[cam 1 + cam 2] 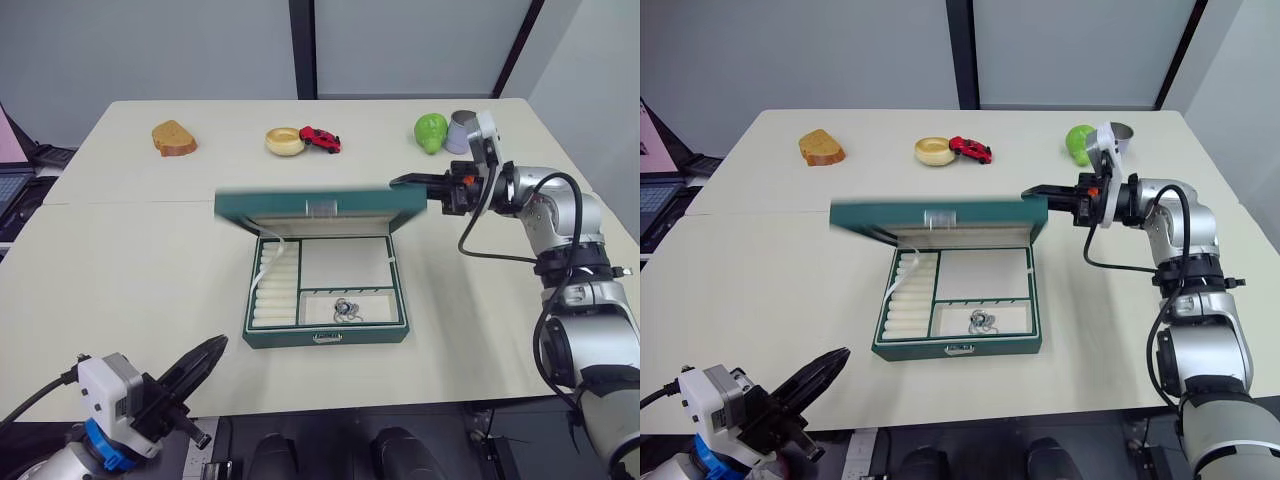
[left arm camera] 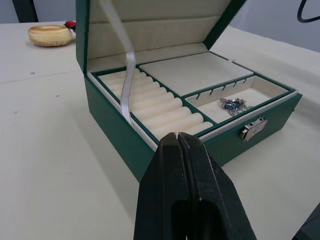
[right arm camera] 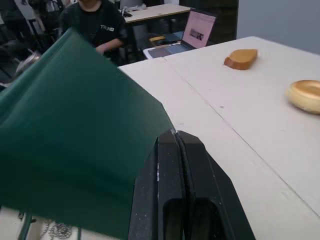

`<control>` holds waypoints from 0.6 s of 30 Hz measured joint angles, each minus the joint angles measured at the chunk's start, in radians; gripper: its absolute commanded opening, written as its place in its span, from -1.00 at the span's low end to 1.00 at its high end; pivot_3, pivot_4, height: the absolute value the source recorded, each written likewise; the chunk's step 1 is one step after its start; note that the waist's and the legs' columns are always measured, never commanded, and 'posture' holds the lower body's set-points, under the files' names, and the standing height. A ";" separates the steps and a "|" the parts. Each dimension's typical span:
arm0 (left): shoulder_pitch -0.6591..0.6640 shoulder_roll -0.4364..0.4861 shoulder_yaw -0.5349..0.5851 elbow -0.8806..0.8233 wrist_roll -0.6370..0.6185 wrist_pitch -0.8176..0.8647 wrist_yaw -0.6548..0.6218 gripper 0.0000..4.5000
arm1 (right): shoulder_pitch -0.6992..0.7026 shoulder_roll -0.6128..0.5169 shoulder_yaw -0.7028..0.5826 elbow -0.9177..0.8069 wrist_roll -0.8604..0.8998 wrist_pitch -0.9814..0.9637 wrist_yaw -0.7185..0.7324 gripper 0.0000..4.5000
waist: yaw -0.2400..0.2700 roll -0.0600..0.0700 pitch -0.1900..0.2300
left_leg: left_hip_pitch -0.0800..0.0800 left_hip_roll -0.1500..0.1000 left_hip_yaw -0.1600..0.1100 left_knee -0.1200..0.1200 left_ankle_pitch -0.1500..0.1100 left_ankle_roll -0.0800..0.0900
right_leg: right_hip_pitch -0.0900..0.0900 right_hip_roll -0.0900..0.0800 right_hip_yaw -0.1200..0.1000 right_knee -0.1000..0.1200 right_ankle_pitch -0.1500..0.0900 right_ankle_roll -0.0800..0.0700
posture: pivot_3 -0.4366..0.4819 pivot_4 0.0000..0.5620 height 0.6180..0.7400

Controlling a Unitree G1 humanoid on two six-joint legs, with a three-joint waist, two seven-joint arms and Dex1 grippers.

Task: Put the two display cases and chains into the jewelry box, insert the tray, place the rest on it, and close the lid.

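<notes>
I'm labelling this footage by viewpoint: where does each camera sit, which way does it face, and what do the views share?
Left eye: on the head, looking down over the table; both arms show, the right gripper at the lid.
Right eye: the same, beside it.
Left wrist: low at the table's near edge, facing the jewelry box past the shut left gripper.
Right wrist: behind the lid, facing a seated person.
All four share the lid.
</notes>
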 measured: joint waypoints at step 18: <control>-0.241 0.268 0.152 0.247 -0.117 0.295 0.077 0.39 | 0.358 -0.249 -0.089 -0.190 -0.001 0.016 -0.109 0.19 | 0.020 0.000 0.001 | 0.000 -0.001 -0.003 0.000 0.000 0.000 | 0.001 0.000 -0.001 0.000 0.000 0.000 | -0.05 -0.47 1.00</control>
